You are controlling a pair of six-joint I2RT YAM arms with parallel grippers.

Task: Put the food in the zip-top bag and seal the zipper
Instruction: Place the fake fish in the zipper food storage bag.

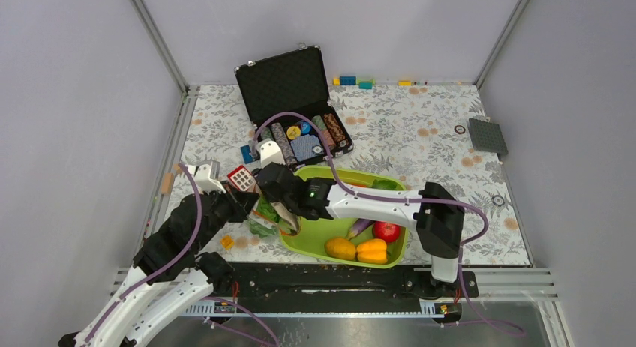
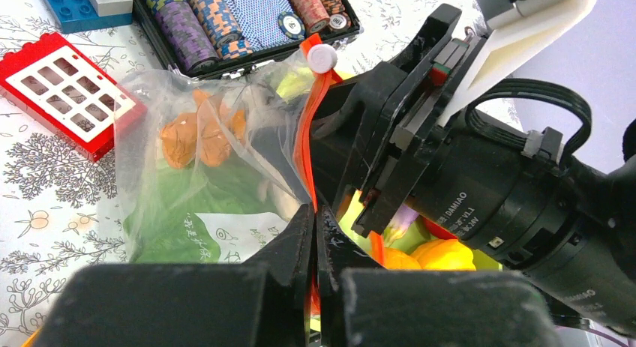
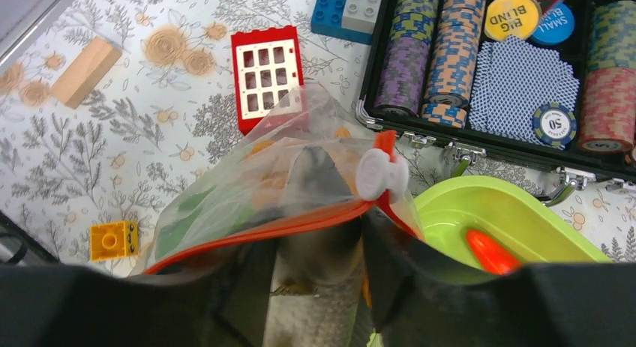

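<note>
With the left hand point(image 2: 313, 221) pinched shut on the zipper point(image 2: 304, 148), holding the bag point(image 2: 187, 174) open beside the tray point(image 3: 525, 212) near the surface's point(image 1: 420, 130) left edge, the right hand point(image 3: 319, 246) (closed round the fish point(image 3: 315, 306), at the mouth) should push deep before releasing.

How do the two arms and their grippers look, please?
Left arm and right arm: white links, black joints, purple cables. Right wrist is black, marked DAMIAO, with a white camera bracket. Fingers are black.

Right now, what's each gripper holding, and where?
Left gripper pinches the zip-top bag by its orange-red zipper. Right gripper grips the silver fish by its body, at the bag's mouth.
</note>
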